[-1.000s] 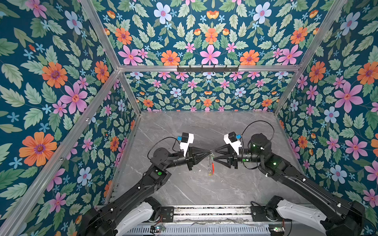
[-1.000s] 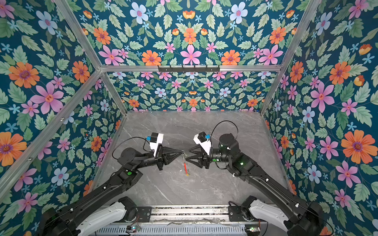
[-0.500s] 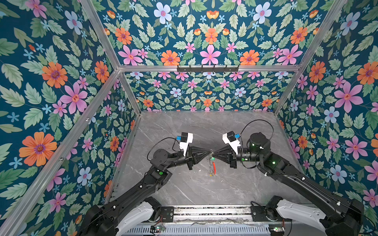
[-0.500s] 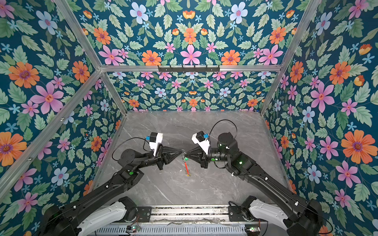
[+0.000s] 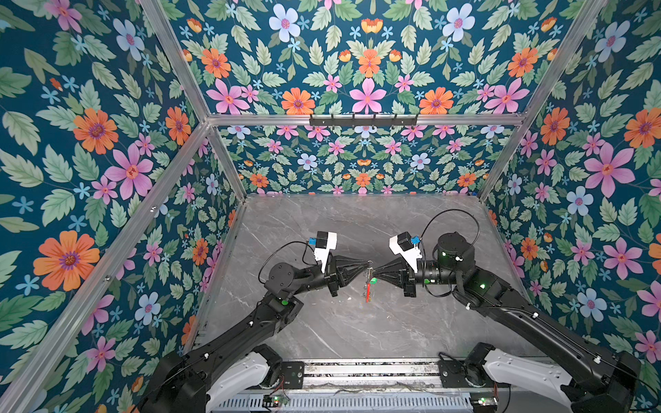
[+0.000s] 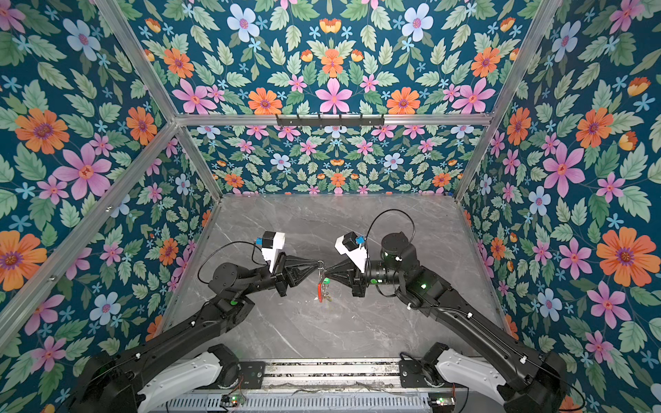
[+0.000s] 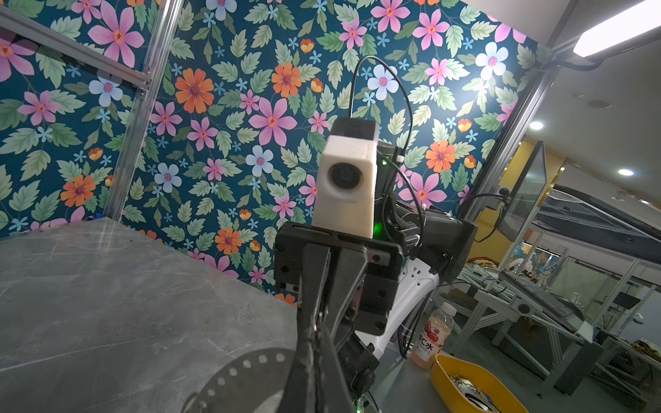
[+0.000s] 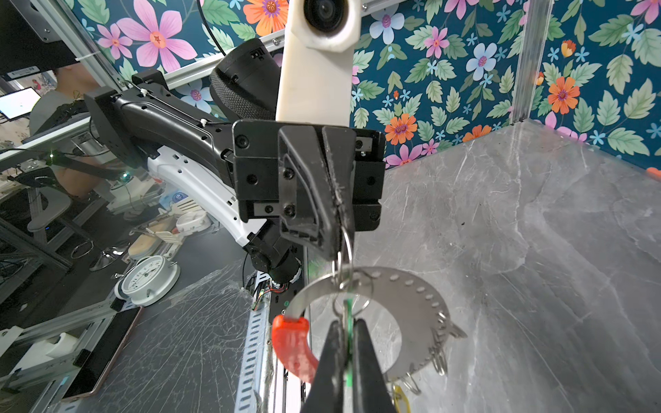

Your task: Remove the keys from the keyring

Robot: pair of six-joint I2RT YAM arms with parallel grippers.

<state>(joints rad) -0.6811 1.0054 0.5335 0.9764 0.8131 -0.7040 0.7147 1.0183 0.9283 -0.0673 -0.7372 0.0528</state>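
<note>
The keyring [image 8: 404, 296], a grey flat hoop with a red arc [image 8: 291, 348], hangs in mid-air over the table's middle and shows edge-on in both top views [image 5: 367, 290] [image 6: 319, 290]. My left gripper [image 8: 339, 246] [image 5: 368, 265] [image 6: 319, 264] is shut on a small silver split ring at the hoop's upper rim. My right gripper [image 8: 346, 327] [image 5: 374, 277] [image 6: 327, 277] is shut on the key with the green tag [image 8: 347, 310] [image 5: 373, 281], which still hangs from the hoop. The other key's yellow tag [image 8: 401, 399] dangles at the hoop's low side. In the left wrist view the hoop [image 7: 246, 379] lies beside my shut left gripper [image 7: 316, 327].
The grey marble table [image 5: 357, 332] is walled in by floral panels on three sides. A black hook rail [image 5: 363, 119] runs along the back wall. Beyond the table's front edge stand a yellow bin [image 7: 475, 388], a bottle [image 7: 431, 338] and a clock [image 8: 148, 279].
My right gripper has closed on the green-tagged key after standing open a second ago, and has edged towards the hoop. The left gripper has kept its hold and place.
</note>
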